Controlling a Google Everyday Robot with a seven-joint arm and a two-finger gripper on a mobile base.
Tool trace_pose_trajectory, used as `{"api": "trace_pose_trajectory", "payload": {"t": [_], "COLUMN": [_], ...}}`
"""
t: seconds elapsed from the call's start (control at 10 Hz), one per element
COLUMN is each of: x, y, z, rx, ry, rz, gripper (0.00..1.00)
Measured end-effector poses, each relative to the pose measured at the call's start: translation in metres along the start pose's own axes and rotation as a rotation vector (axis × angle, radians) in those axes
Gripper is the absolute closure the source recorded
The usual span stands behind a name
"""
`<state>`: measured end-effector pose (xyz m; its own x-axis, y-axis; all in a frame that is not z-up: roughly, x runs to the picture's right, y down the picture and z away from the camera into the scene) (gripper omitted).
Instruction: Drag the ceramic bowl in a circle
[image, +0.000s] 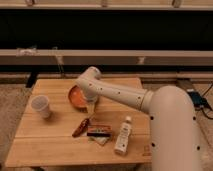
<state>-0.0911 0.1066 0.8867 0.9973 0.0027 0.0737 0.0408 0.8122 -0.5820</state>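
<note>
1. Wooden worktop (55, 145) is set before a dark railed wall; the ceramic bowl (76, 96) sits toward 11 o'clock of centre.
2. The gripper (91, 104) is placed at the bowl's 4 o'clock rim; whether it is open or closed cannot be told.
3. Step judged: contact at the rim, drag phase. Next, a smooth circular sweep with steady contact is called for.
4. The arm (120, 95) is reached in from 3 o'clock, wrist pointed down.

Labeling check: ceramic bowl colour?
The ceramic bowl is orange-brown, camera view; tool at its right edge.

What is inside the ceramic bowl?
The visible interior of the ceramic bowl looks empty; the end effector at its rim and the arm cover the rest.
</note>
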Motion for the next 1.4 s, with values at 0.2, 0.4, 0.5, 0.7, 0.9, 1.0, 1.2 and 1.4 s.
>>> {"api": "trace_pose_trajectory", "payload": {"t": [0.2,0.4,0.5,0.7,0.9,1.0,1.2,1.4], "x": [0.001,0.003,0.007,0.016,0.035,0.044,0.07,0.076], "y": [0.002,0.002,-0.001,-0.005,-0.013,-0.014,-0.005,0.009], "z": [-0.002,-0.009,-0.018,-0.034,-0.045,-0.047,-0.048,-0.046], "rx": [-0.002,0.0,0.018,0.057,0.095,0.107,0.1,0.083], "ry": [-0.001,-0.012,-0.025,-0.035,-0.023,-0.008,0.051,0.078], "rz": [0.0,0.015,0.039,0.082,0.14,0.158,0.185,0.178], "gripper": [0.72,0.9,0.99,1.0,1.0,1.0,1.0,1.0]}}
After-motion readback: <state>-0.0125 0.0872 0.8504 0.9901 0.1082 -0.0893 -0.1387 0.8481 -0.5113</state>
